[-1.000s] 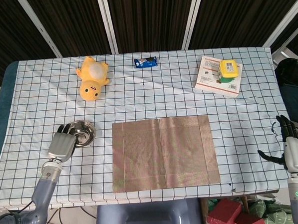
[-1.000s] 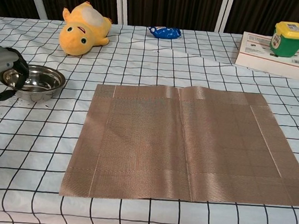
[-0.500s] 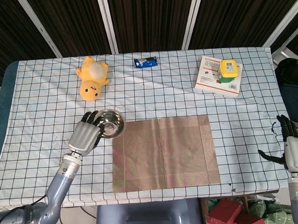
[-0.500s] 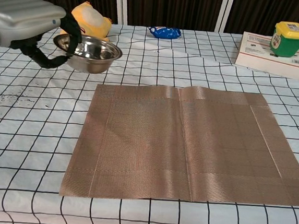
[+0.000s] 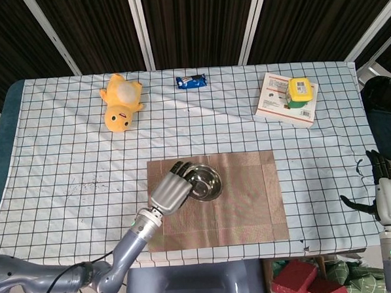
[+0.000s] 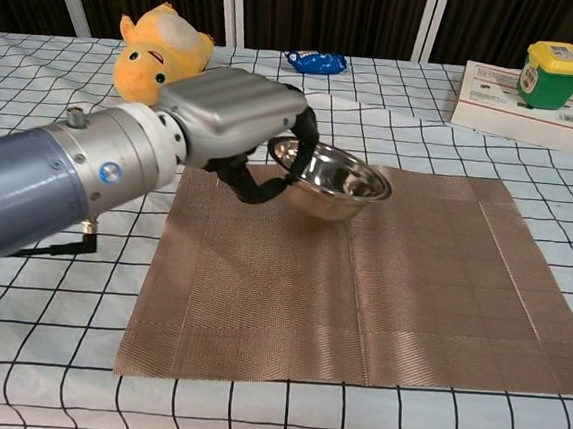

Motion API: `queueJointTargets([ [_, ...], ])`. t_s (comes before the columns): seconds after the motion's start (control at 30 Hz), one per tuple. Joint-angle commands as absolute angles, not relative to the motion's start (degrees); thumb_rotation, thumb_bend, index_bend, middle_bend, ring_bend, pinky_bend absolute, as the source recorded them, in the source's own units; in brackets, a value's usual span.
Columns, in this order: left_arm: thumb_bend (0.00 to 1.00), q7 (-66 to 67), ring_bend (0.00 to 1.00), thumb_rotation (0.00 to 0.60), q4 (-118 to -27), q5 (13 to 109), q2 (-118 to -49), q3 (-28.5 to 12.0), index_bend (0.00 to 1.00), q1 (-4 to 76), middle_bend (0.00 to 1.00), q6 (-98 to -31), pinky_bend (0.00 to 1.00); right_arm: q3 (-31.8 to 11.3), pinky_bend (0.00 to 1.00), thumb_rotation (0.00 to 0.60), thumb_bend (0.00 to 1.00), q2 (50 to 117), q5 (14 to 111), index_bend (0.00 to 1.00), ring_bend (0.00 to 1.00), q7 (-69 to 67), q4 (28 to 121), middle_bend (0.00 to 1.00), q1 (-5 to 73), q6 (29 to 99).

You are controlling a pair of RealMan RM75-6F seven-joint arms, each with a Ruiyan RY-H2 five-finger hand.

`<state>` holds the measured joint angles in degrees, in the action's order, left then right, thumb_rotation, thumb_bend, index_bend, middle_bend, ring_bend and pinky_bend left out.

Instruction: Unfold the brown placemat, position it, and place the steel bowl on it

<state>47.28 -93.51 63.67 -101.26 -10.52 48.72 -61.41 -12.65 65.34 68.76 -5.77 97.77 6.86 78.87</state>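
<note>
Bowl: a shiny steel bowl (image 6: 332,181) is hanging over the left-centre part of the mat, tilted a little down to the right in the chest view; its round rim and polished inside are reflecting light. In the head view the bowl (image 5: 204,183) is showing as a bright circle over the mat's upper-left quarter. Whether its base is touching the mat cannot be told.
Mat: the brown placemat (image 6: 441,288) is lying unfolded and flat on the tablecloth, woven, with a fold line running down its middle and a paler band near its edges. From above, the mat (image 5: 251,202) is sitting near the front edge of the table, square to it.
Left hand: the left hand (image 6: 237,120) is grasping the bowl by its near-left rim, fingers curling over the edge and thumb underneath. In the head view the hand (image 5: 169,191) is covering the bowl's left side.
Right hand: the right hand (image 5: 385,192) is hanging off the table's right edge, well apart from the mat, holding nothing, fingers spread.
Table: the checked cloth (image 5: 65,166) is covering the whole top.
Back row: a yellow plush toy (image 5: 120,101), a small blue packet (image 5: 191,82), and a white box (image 5: 280,106) with a green jar (image 5: 299,92) standing on it.
</note>
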Motion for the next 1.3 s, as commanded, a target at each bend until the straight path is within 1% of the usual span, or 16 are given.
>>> queueJointTargets([
  [0.03, 0.46, 48.0, 0.1, 0.6, -89.8, 63.1, -105.6, -10.7, 0.6, 51.0, 0.28, -60.0, 0.17, -12.7, 0.16, 0.6, 0.07, 65.3, 68.7, 0.0, 0.0, -5.9, 97.8, 0.0, 6.9, 78.7],
  [0.1, 0.4, 48.4, 0.1, 0.6, -88.5, 63.1, -106.9, -10.4, 0.58, 51.6, 0.28, -59.5, 0.17, -12.7, 0.16, 0.6, 0.08, 65.2, 68.6, 0.0, 0.0, -6.1, 97.8, 0.0, 6.9, 78.6],
  [0.2, 0.26, 49.1, 0.1, 0.6, -86.6, 62.3, -108.7, -10.1, 0.53, 52.2, 0.26, -58.9, 0.16, -12.8, 0.16, 0.6, 0.07, 65.1, 68.4, 0.0, 0.0, -6.5, 97.9, 0.0, 6.9, 78.4],
  [0.27, 0.14, 49.5, 0.1, 0.6, -86.1, 61.7, -109.3, -9.9, 0.46, 52.3, 0.23, -58.9, 0.15, -12.8, 0.16, 0.6, 0.07, 65.0, 68.4, 0.0, 0.0, -6.6, 97.9, 0.0, 6.9, 78.4],
  [0.3, 0.11, 50.0, 0.1, 0.6, -85.9, 61.6, -109.4, -9.6, 0.42, 52.3, 0.22, -58.9, 0.15, -12.9, 0.16, 0.6, 0.07, 65.0, 68.3, 0.0, 0.0, -6.7, 97.9, 0.0, 6.9, 78.4],
  [0.37, 0.06, 50.9, 0.1, 0.6, -86.2, 61.3, -109.0, -9.1, 0.33, 52.2, 0.19, -59.0, 0.14, -12.9, 0.16, 0.6, 0.08, 64.9, 68.2, 0.0, 0.0, -6.8, 97.9, 0.0, 6.9, 78.4],
  [0.47, 0.05, 51.7, 0.09, 0.6, -88.1, 60.9, -107.5, -8.7, 0.26, 51.8, 0.17, -59.6, 0.13, -12.9, 0.16, 0.6, 0.07, 64.9, 68.2, 0.0, 0.0, -6.8, 97.8, 0.0, 6.9, 78.2],
  [0.63, 0.05, 50.7, 0.09, 0.6, -94.6, 61.1, -102.1, -7.8, 0.24, 49.1, 0.17, -62.6, 0.13, -12.7, 0.16, 0.6, 0.07, 65.0, 68.5, 0.0, 0.0, -6.1, 97.6, 0.0, 6.9, 78.4],
  [0.83, 0.05, 46.2, 0.09, 0.6, -103.2, 63.6, -91.5, -5.5, 0.24, 42.8, 0.17, -69.7, 0.13, -12.4, 0.16, 0.6, 0.07, 65.4, 68.7, 0.0, 0.0, -5.2, 97.2, 0.0, 6.9, 78.8],
  [1.03, 0.05, 39.3, 0.09, 0.6, -107.7, 64.1, -78.8, -2.5, 0.21, 35.1, 0.16, -75.9, 0.12, -12.0, 0.16, 0.6, 0.07, 66.1, 69.6, 0.0, 0.0, -3.3, 96.4, 0.0, 7.1, 79.4],
  [1.13, 0.05, 34.5, 0.07, 0.6, -108.6, 65.4, -73.2, -0.7, 0.18, 31.0, 0.13, -78.7, 0.1, -11.6, 0.16, 0.6, 0.08, 66.6, 70.5, 0.0, 0.0, -2.1, 96.0, 0.0, 7.2, 80.0],
  [1.3, 0.05, 26.1, 0.01, 0.6, -107.8, 69.5, -67.1, 2.5, 0.08, 23.9, 0.04, -84.4, 0.03, -10.9, 0.16, 0.6, 0.08, 67.5, 72.0, 0.0, 0.0, -0.1, 95.0, 0.0, 7.3, 80.9],
])
